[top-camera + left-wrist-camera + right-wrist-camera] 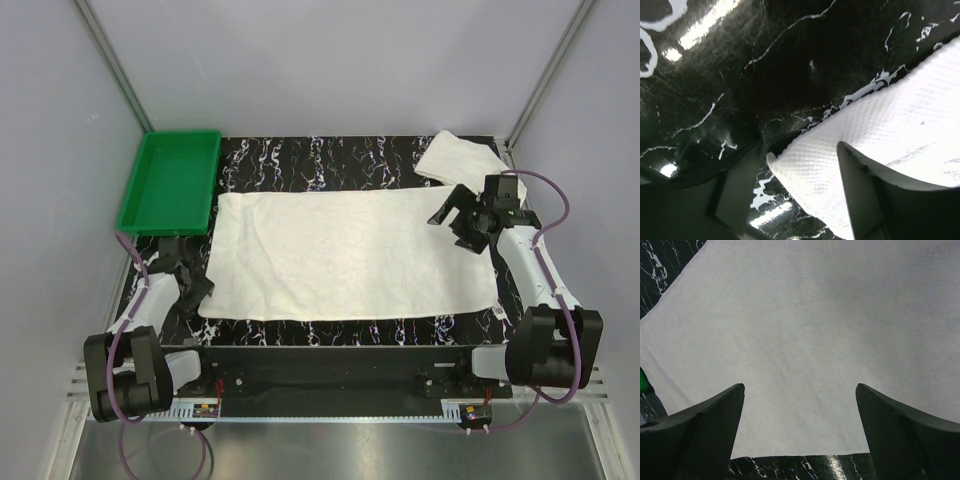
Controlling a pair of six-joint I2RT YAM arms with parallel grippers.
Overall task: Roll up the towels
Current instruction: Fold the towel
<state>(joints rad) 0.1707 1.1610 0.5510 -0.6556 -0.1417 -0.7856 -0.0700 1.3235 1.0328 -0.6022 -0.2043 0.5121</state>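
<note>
One white towel (350, 255) lies spread flat across the middle of the black marble table. The second towel (460, 158) lies bunched at the back right corner. My left gripper (192, 288) is low at the flat towel's near-left corner. In the left wrist view that towel corner (810, 165) lies between the fingers of my left gripper (800, 187), which stand apart. My right gripper (455, 215) hovers over the flat towel's right edge, wide open and empty. In the right wrist view the towel (805, 330) fills the frame beyond my right gripper (800, 405).
A green plastic tray (170, 180) stands empty at the back left, just beyond the flat towel's far-left corner. The table (320, 155) shows a dark strip behind the towel. Grey walls enclose the left, back and right sides.
</note>
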